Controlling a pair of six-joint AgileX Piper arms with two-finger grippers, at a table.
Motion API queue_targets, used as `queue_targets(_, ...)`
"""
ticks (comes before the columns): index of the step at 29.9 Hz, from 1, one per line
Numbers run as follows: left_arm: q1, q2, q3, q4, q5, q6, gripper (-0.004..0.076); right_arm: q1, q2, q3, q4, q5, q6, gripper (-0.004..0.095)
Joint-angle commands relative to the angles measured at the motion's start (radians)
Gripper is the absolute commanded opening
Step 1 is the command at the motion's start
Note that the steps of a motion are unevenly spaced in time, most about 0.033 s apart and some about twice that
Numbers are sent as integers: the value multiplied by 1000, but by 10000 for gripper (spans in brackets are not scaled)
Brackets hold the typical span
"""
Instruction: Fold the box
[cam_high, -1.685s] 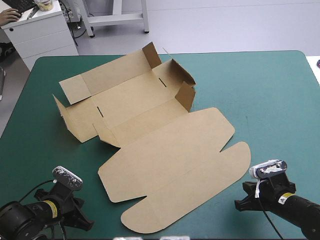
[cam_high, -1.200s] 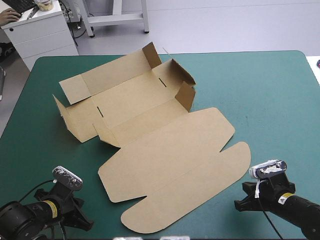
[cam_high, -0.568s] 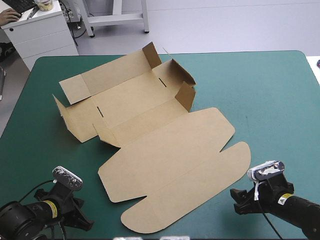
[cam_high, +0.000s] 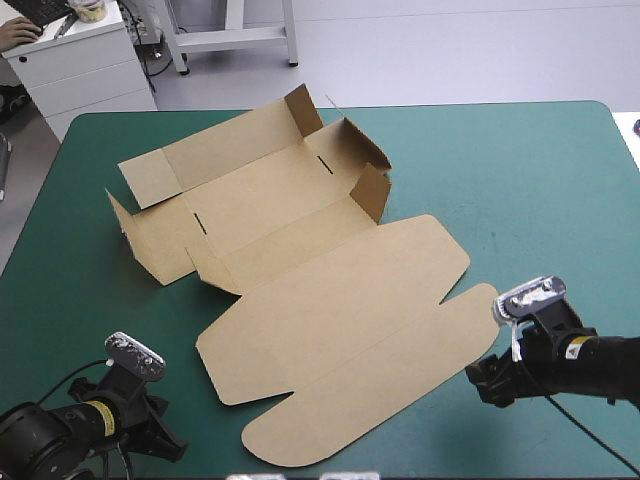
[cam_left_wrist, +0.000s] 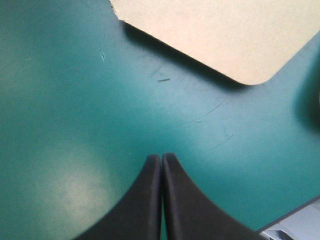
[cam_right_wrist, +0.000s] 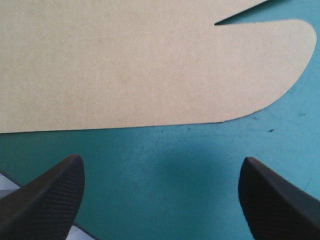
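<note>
Nearest, at the desk's near-left corner, the left hand (cam_high: 165, 440) has its two black fingers pressed together into one point. It is over bare teal-green cover. In its wrist view a rounded corner of the box (cam_left_wrist: 215, 35) lies ahead of the tips, clear of them.

At the near right, the right hand (cam_high: 490, 385) has its fingers spread wide apart with nothing between them but cover. Just ahead of it, not touching, runs the curved near edge of the brown board, with a narrow notch cut in beside the rounded end.

The box (cam_high: 300, 270) is an opened-out sheet lying across the middle of the desk (cam_high: 540, 200), from near centre toward the far left. Its long axis runs on a slant, from the near right up toward the far left. The nearest strip is a flat lip with rounded ends, one pointing to the near left and the other to the right, close by the right hand. Behind it the broad lid panel lies flat.

Farther still is the tray part. Short end flaps stand up at its right and left ends. The far wall leans up along the back, toward the desk's far edge.
</note>
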Motion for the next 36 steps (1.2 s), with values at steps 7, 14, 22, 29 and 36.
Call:
queue_targets(7, -6, 5, -27, -1, -39, -10, -10, 2, 287, -250, 43, -89, -61, 764)
queue_targets(14, -6, 5, -27, -1, -39, -10, -10, 2, 543, -501, 179, -79, -164, 765)
queue_targets(22, -6, 5, -27, -1, -39, -10, -10, 2, 845, -813, 207, -6, -193, 764)
queue_targets(29, -6, 5, -27, -1, -39, -10, -10, 27, 1077, -1128, 245, 34, -180, 764)
queue_targets(36, -6, 5, -27, -1, -39, -10, -10, 48, 1280, -1383, 270, 68, -139, 764)
